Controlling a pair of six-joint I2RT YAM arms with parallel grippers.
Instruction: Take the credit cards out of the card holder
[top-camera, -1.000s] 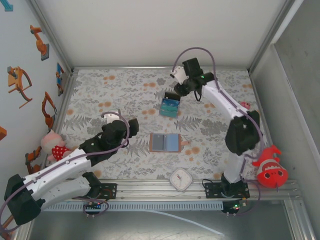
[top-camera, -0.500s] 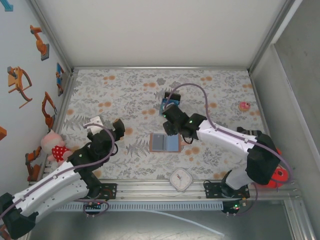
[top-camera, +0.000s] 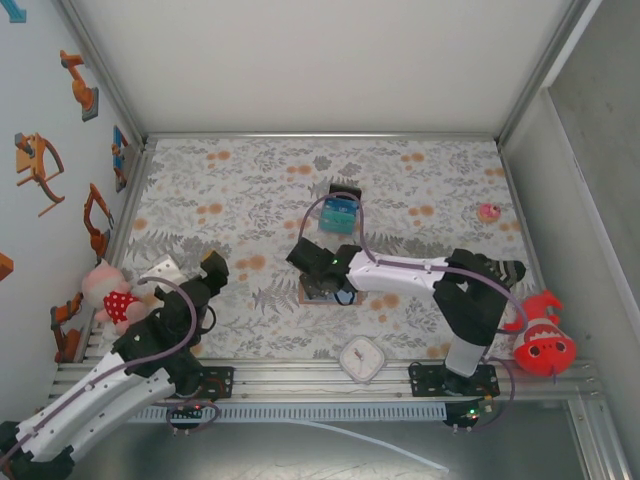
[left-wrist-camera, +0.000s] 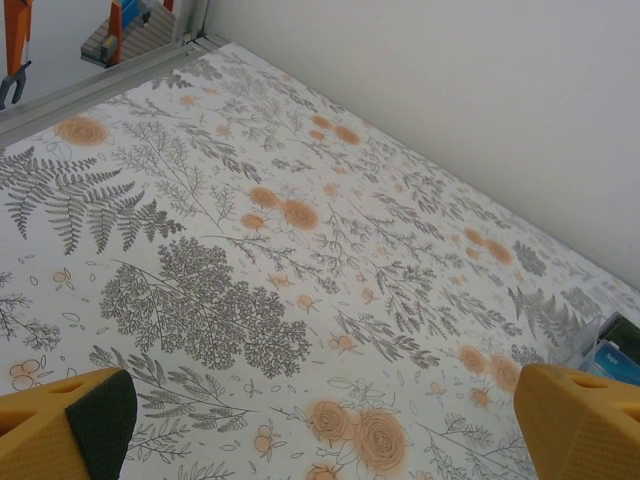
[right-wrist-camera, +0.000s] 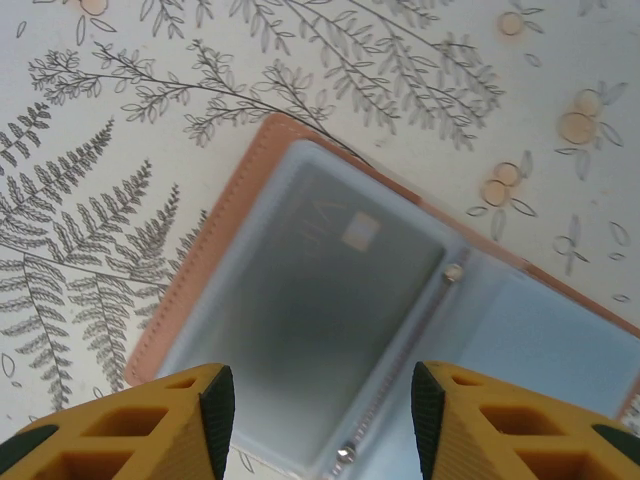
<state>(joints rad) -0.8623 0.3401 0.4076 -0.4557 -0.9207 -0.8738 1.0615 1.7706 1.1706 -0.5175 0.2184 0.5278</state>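
Right pincer: released, jaws standing apart with nothing between them, poised directly above the card holder. Whether it touches the holder cannot be told from the wrist view.

Holder: lying open and flat on the bench, brown leather rim outward, pale inner pages up. The left page carries a dark card behind its cloudy sleeve. What the right page contains cannot be told. In the top view the holder sits at mid-bench, largely covered by the right arm.

Box: small and clear-sided, teal and light blue inside with a black part at the far end. It lies on the bench just beyond the holder and apart from it.

Left pincer: released, jaws spread wide and empty. It hangs over bare patterned bench at the near left, well apart from holder and box.

A white square item rests at the near edge.
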